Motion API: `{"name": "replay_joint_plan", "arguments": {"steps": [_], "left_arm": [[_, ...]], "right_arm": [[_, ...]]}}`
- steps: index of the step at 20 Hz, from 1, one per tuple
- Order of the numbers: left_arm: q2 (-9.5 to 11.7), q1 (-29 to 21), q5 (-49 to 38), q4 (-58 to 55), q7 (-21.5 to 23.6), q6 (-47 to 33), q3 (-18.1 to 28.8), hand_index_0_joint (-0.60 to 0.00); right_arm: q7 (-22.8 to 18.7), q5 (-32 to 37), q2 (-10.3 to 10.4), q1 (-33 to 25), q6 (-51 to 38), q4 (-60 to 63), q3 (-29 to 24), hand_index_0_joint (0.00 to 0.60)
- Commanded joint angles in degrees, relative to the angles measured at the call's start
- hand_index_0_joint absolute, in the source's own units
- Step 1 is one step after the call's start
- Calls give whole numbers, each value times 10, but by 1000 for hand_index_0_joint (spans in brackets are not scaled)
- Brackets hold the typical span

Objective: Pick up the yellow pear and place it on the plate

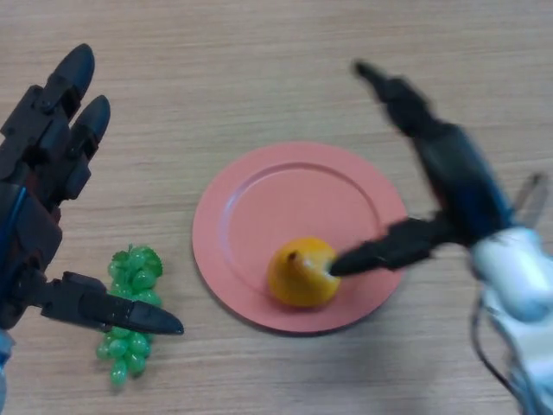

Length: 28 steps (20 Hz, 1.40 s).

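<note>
The yellow pear (300,272) lies on the front part of the pink plate (285,186), its stem end toward the left. My right hand (449,186) hovers over the plate's right edge, open: the fingers point up and away while the thumb tip reaches to the pear's right side, touching or nearly touching it. My left hand (43,173) stays at the left edge of the view, open, with fingers straight and thumb stretched out over the table.
A bunch of green grapes (130,311) lies on the wooden table (285,69) left of the plate, partly under my left thumb.
</note>
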Motion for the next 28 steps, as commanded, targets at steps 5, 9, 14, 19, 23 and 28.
{"name": "replay_joint_plan", "arguments": {"steps": [5, 9, 14, 19, 23, 28], "left_arm": [[30, -42, -34, -2, 19, -70, 30, 0], [41, -58, -25, -18, 16, 2, 11, 0], [33, -75, 3, -3, 43, -39, -21, 0], [31, -73, 3, -27, 51, -7, -22, 0], [33, -69, 5, -27, 45, -10, -10, 0], [35, -81, 15, -14, 50, -30, -15, 0]], "right_arm": [[22, 46, -21, 110, 56, -230, -61, 0], [55, 65, -28, 151, 64, -275, -86, 0], [72, 74, -25, 163, 61, -292, -88, 0], [67, 102, -26, 155, 60, -288, -99, 0], [73, 104, -27, 151, 50, -272, -91, 0], [75, 99, -32, 136, 77, -284, -97, 0]]}}
